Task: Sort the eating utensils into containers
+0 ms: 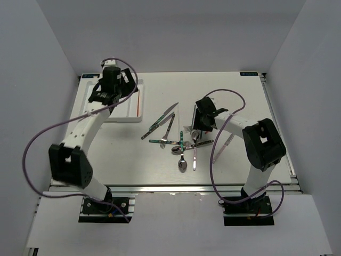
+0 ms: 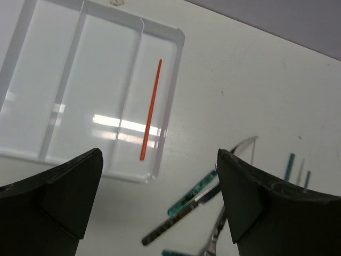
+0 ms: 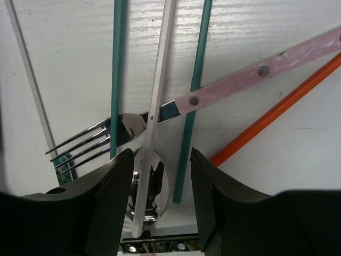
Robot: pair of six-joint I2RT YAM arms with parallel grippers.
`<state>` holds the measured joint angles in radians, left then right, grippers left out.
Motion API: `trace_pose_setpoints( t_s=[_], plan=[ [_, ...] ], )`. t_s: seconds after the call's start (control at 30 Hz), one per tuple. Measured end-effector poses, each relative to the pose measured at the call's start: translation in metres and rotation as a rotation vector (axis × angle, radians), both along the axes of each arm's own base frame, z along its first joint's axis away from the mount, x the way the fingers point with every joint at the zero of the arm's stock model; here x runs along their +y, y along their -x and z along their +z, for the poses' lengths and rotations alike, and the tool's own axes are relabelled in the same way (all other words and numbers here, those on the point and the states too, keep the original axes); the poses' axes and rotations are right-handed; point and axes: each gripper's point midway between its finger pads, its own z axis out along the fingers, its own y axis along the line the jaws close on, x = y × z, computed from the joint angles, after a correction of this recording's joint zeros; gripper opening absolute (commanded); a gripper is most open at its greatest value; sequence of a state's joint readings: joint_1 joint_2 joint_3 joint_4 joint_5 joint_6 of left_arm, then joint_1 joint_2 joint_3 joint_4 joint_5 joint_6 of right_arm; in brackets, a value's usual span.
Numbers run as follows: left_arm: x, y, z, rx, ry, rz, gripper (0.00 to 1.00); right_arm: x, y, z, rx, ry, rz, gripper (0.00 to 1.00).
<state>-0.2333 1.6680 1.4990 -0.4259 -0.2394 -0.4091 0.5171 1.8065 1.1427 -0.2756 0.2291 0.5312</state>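
The right gripper [image 3: 159,173], open over the table [image 3: 277,32], has the white chopstick [image 3: 161,69] between its jaws and should close gently on it alone, not catching the pink-handled fork [image 3: 218,92] beneath.

Both arms were built of white tubes with black joint housings. From the left arm [image 1: 88,125] a thin purple cable [image 1: 25,160] bulged out toward nine o'clock; the right arm [image 1: 232,121] had a second purple cable [image 1: 213,160], hanging toward six o'clock. The bases [image 1: 101,205] were black. The left gripper [image 2: 159,154] and the right gripper [image 3: 161,154] had matte black, wedge-shaped fingers [image 2: 53,197].
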Motion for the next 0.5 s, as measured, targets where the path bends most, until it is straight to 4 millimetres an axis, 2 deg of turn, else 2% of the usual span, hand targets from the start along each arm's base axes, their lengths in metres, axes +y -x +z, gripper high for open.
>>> trace_pose_setpoints(
  t_s=[0.1,0.2,0.27,0.43,0.5],
  plan=[
    [0.003,0.045,0.021,-0.061,0.078,0.000,0.98,0.002,-0.001,-0.001,0.005,-0.005,-0.003,0.47],
    [0.000,0.073,0.026,-0.096,0.142,-0.026,0.98,0.005,-0.004,0.000,-0.003,-0.016,-0.004,0.41],
    [-0.004,0.081,0.020,-0.088,0.170,-0.042,0.98,0.006,-0.006,0.001,-0.008,-0.023,-0.004,0.33],
    [-0.012,0.088,-0.016,0.005,0.193,-0.064,0.98,0.009,-0.008,-0.006,0.007,-0.028,-0.009,0.29],
    [-0.013,0.090,-0.024,0.029,0.197,-0.069,0.98,0.009,-0.006,-0.012,0.021,-0.026,-0.011,0.23]
  ],
)
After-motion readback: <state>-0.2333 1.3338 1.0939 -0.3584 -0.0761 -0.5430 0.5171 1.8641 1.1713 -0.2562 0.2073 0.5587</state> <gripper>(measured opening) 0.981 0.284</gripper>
